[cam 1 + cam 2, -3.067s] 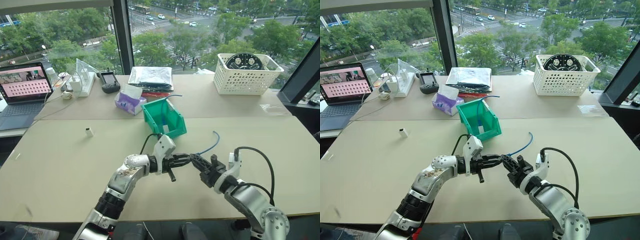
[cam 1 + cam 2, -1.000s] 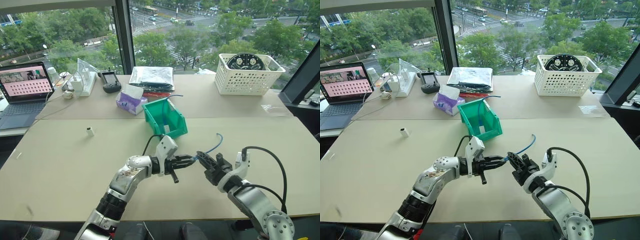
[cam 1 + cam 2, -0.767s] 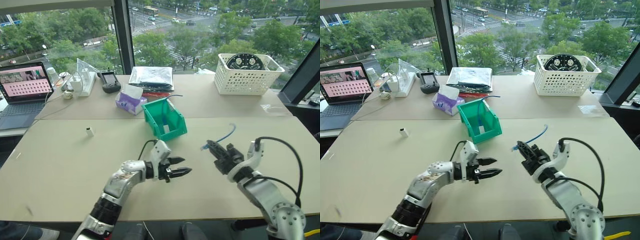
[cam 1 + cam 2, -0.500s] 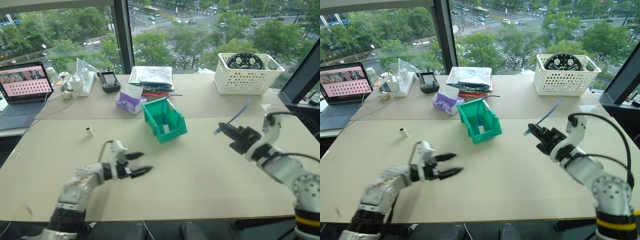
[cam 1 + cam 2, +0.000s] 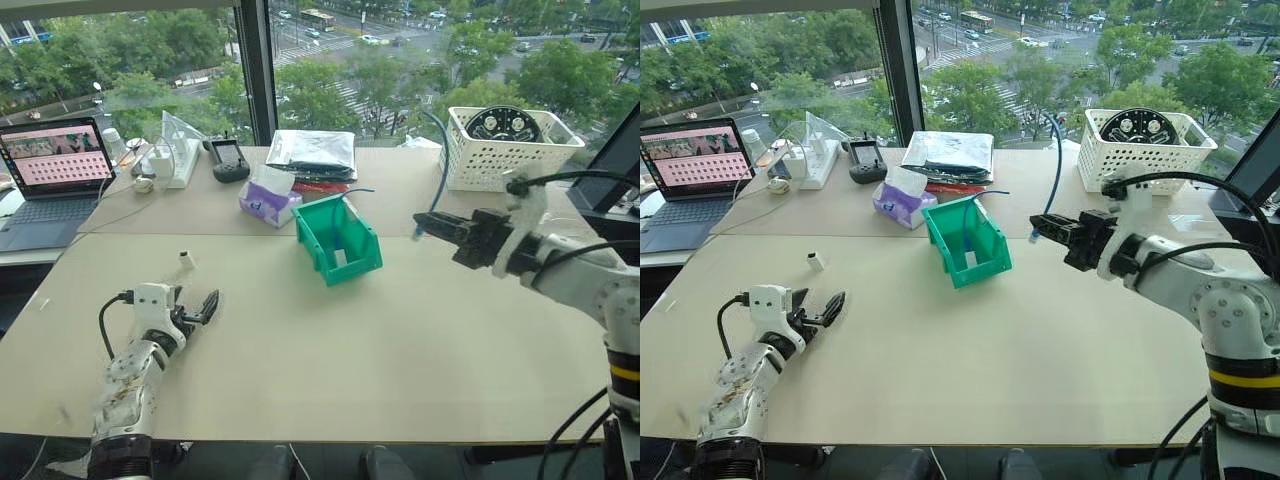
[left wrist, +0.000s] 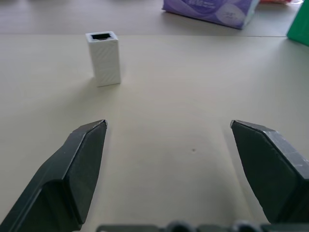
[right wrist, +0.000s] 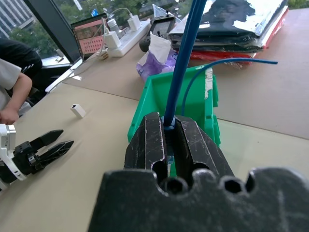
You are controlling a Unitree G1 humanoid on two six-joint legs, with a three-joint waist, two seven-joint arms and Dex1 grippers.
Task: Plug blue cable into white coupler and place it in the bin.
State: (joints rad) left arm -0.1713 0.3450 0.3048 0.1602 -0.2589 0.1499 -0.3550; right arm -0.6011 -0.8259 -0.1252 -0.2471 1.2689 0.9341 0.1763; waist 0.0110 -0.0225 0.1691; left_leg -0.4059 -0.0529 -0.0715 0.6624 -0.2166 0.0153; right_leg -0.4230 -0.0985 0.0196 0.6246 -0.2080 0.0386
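The thin light-blue flexible cable [image 5: 1054, 160] is clenched in the right tool [image 5: 1051, 229], which hangs above the beige bench [image 5: 1040, 340] to the right of the small green plastic bin [image 5: 966, 240]. The 2 black fingers [image 7: 190, 142] are pressed together on the cord just behind its small pale plug tip [image 5: 1036, 237], which points down toward the bench; the rest of the cable rises in a curve above the tool, clear of the bench. In the right wrist view the cable runs straight up out of the closed fingers, with the green bin behind it.

The left tool [image 5: 198, 308] is low over the near left part of the bench, released, its 2 black fingers [image 6: 79, 164] spread wide and grasping nothing. The tiny white rectangular plastic coupler [image 6: 104, 58] stands upright on the bench a little ahead of it, socket opening facing up, apart from both fingertips.

The bin sits near the middle of the bench with its low cut-out front toward the robot. Behind it lie a purple tissue pack [image 5: 898, 199] and a stack of dark plastic-wrapped packets [image 5: 945, 153]. An open laptop [image 5: 692, 170] is at the far left, and a white perforated basket [image 5: 1145, 145] is at the far right.
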